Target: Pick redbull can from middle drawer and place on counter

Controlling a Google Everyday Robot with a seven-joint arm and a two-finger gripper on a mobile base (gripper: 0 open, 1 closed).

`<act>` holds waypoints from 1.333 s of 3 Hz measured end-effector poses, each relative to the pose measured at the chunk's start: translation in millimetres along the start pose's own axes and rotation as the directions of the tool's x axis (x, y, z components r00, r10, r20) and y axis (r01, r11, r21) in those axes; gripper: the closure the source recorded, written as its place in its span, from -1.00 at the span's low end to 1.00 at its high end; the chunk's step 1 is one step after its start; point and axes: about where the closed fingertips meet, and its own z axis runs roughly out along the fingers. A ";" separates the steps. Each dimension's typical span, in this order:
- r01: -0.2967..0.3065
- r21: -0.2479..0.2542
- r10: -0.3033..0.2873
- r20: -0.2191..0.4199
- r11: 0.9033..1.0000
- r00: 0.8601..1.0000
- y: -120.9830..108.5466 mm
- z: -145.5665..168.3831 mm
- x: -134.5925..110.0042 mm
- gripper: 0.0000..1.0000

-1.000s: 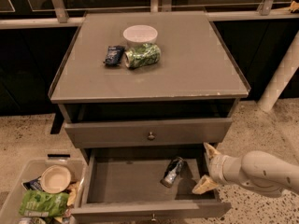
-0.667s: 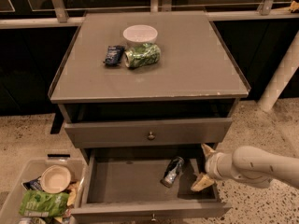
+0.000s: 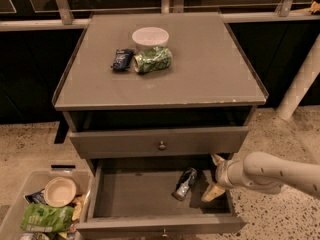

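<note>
The redbull can (image 3: 184, 183), slim, silver and dark blue, lies on its side inside the open middle drawer (image 3: 135, 196), right of centre. My gripper (image 3: 214, 176) reaches in from the right over the drawer's right end, a short way right of the can and not touching it. Its two pale fingers (image 3: 212, 192) stand spread apart with nothing between them. The counter (image 3: 200, 69) is the grey top of the cabinet above.
On the counter lie a fat green can (image 3: 152, 60), a small dark blue packet (image 3: 122, 59) and a white bowl (image 3: 150, 36). The upper drawer (image 3: 160, 143) is pulled out slightly. A clear bin (image 3: 42, 206) of items stands on the floor at left. A white post (image 3: 300, 84) stands at right.
My arm has moved left, bringing the gripper further into the drawer and closer to the redbull can. The can has not moved.
</note>
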 end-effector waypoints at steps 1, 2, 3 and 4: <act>-0.002 -0.008 0.002 -0.023 1.000 1.000 -0.2 5.8 3.4 -1.00; -0.013 -0.046 0.009 -0.092 0.999 0.996 14.5 33.6 19.2 -1.00; -0.025 -0.056 0.018 -0.125 0.998 0.992 28.9 65.3 32.1 -1.00; -0.026 -0.056 0.018 -0.127 0.998 0.992 30.1 67.7 33.5 -1.00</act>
